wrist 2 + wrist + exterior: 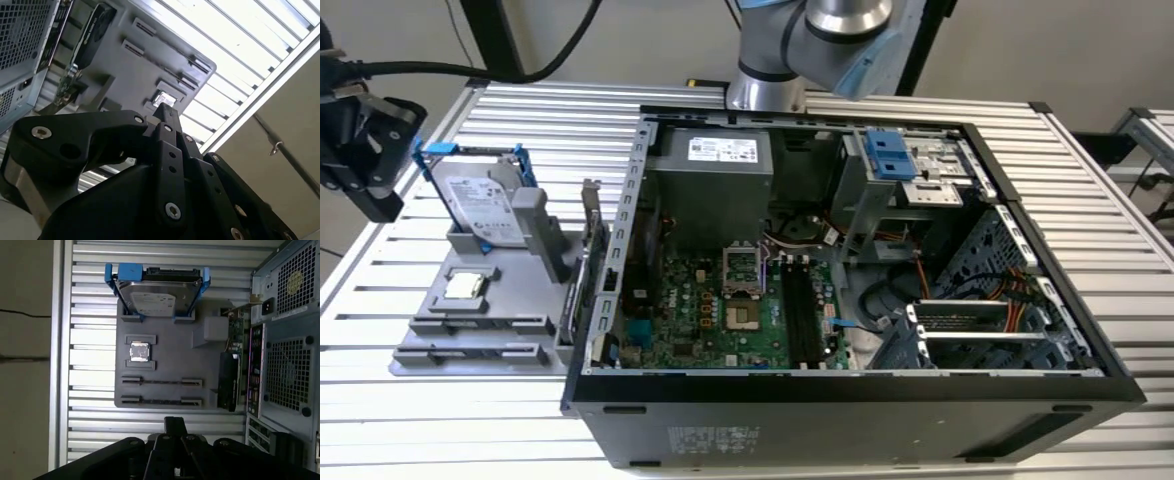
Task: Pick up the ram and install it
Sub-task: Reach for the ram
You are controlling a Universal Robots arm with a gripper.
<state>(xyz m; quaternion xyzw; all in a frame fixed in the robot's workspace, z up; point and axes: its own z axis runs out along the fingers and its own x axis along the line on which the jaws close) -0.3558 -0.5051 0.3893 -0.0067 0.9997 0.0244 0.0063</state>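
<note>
Hovering beside the tray (210, 365), the pincer (175, 424) is facing the ram (162, 401), sitting edge-up in slots for easy gripping; pincer opening: closed

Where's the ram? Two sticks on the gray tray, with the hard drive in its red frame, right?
The frame is blue, not red; the first wrist view shows it. The two ram sticks do lie on the gray tray with the hard drive.
</note>
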